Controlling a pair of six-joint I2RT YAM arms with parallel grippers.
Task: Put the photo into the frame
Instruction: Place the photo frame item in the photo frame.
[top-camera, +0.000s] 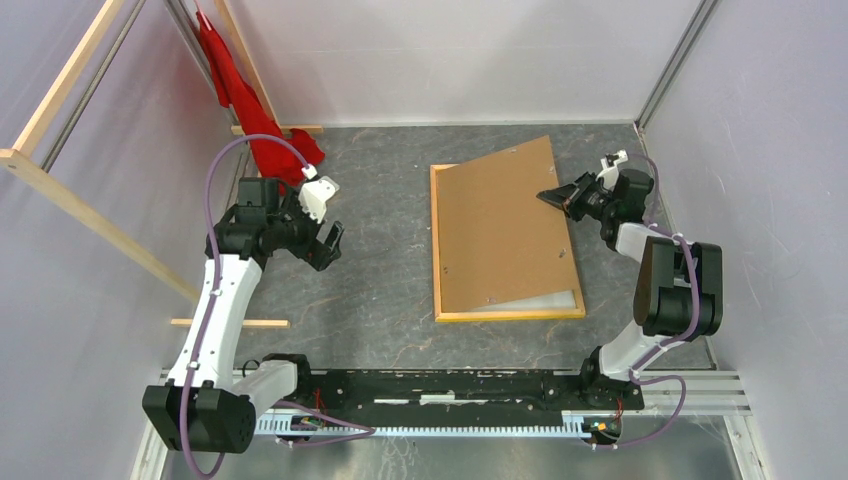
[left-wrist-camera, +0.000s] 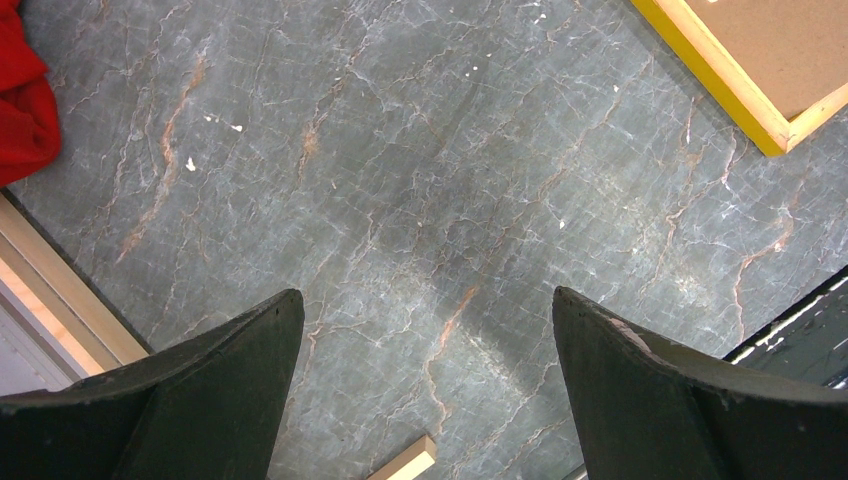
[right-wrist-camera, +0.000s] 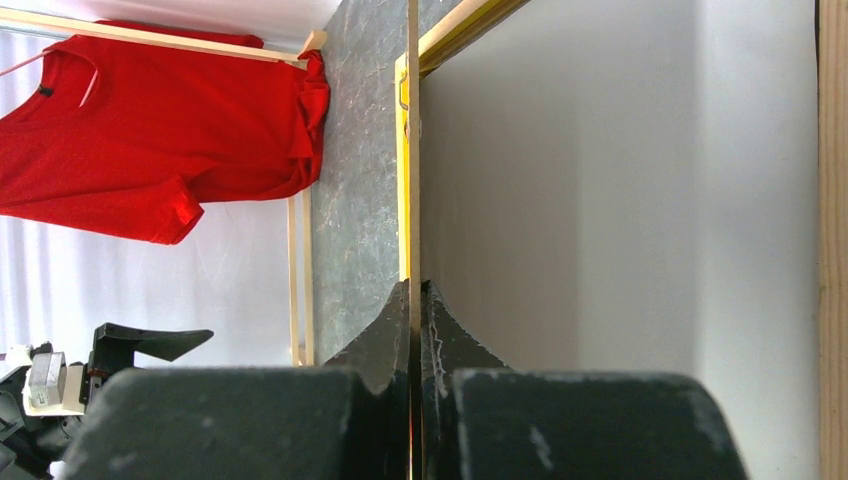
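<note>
Frame (top-camera: 510, 316) lies back-up on the grey table (top-camera: 380, 200), right of centre. A pale strip of the photo (top-camera: 535, 300) shows just inside its near rail. Over them a brown board (top-camera: 500, 230) sits skewed. The left gripper (top-camera: 330, 245) hangs over bare table, fingers spread wide. The right gripper (top-camera: 548, 198) pinches the board's right edge. A red shirt (top-camera: 245, 100) hangs in the far left corner.

The table (top-camera: 380, 200), a grey marbled slab with rusty veins, bears the frame (top-camera: 510, 316) lying flat just off centre toward 3 o'clock. At 11 o'clock a red shirt (top-camera: 268, 150) droops onto it. A wooden slat (top-camera: 228, 323) lies at 8 o'clock.
</note>
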